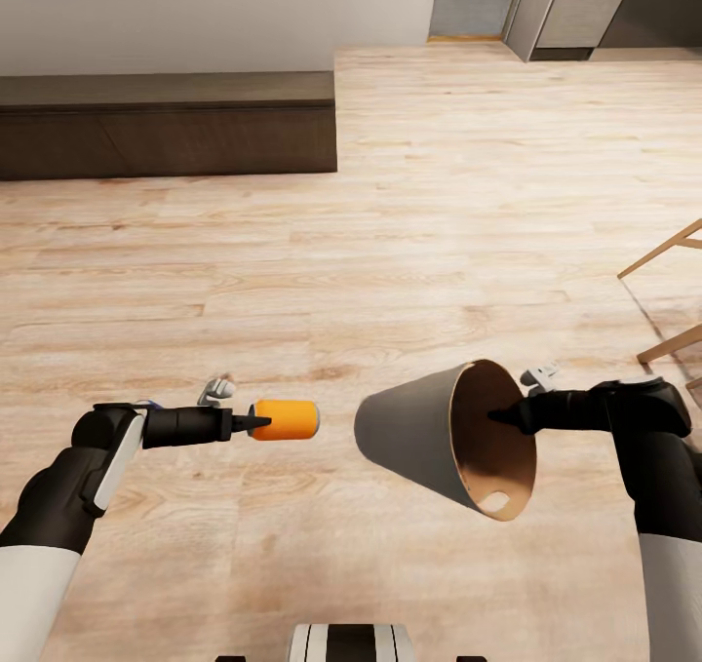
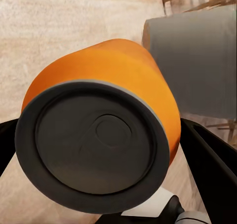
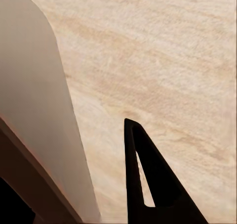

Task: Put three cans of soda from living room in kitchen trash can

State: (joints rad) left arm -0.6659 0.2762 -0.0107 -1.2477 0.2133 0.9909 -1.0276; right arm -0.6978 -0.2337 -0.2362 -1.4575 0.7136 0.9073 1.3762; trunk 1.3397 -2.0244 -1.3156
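Orange soda can held off the wood floor at lower left of the head view, long axis horizontal, lying crosswise. Its far end points toward the trash can; its near end sits in the left gripper. Left wrist view: can end-on, dark round end with a pull-tab outline facing the camera, black fingers on either side of the body. Fingers closed against the can, gripping it.

Trash can, pale grey outside and brown inside, also held clear of the floor, tipped on its side. Axis runs roughly horizontal: narrow closed base toward the orange can, wide open mouth toward the right arm. Small gap between can and base, not touching. One oval handle cut-out at the low edge of the rim.

Right gripper at the rim, one finger inside the mouth. Right wrist view: bin wall beside one black finger; pinch on the rim reads as closed on it.

Dark-brown low bench along the far wall at upper left. Wooden chair legs at the right edge.
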